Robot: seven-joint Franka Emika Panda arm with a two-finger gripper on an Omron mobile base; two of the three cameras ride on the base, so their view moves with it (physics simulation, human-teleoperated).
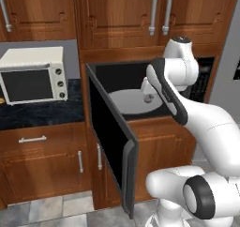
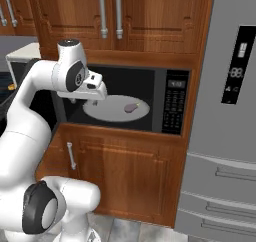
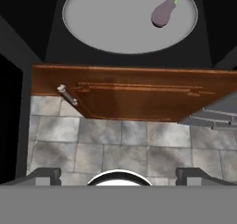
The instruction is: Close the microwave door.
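Note:
The black microwave (image 1: 140,80) stands open in the wooden cabinet wall, with its white turntable (image 2: 117,107) bare except for a small purple eggplant (image 3: 163,12). Its button panel (image 2: 175,106) is on the right. The microwave door (image 1: 110,137) is swung far out from its left hinge, edge-on towards me. My gripper (image 1: 148,98) hangs in front of the cavity mouth, pointing down, right of the door and apart from it. In the hand view its fingertips (image 3: 44,174) stand wide apart, open and holding nothing, above the floor tiles.
A cream oven with three knobs (image 1: 33,76) sits on the dark counter (image 1: 42,113) to the left. A grey fridge (image 2: 235,111) rises on the right. Below the microwave is a wooden cabinet door (image 3: 139,96) with a metal handle (image 3: 67,95).

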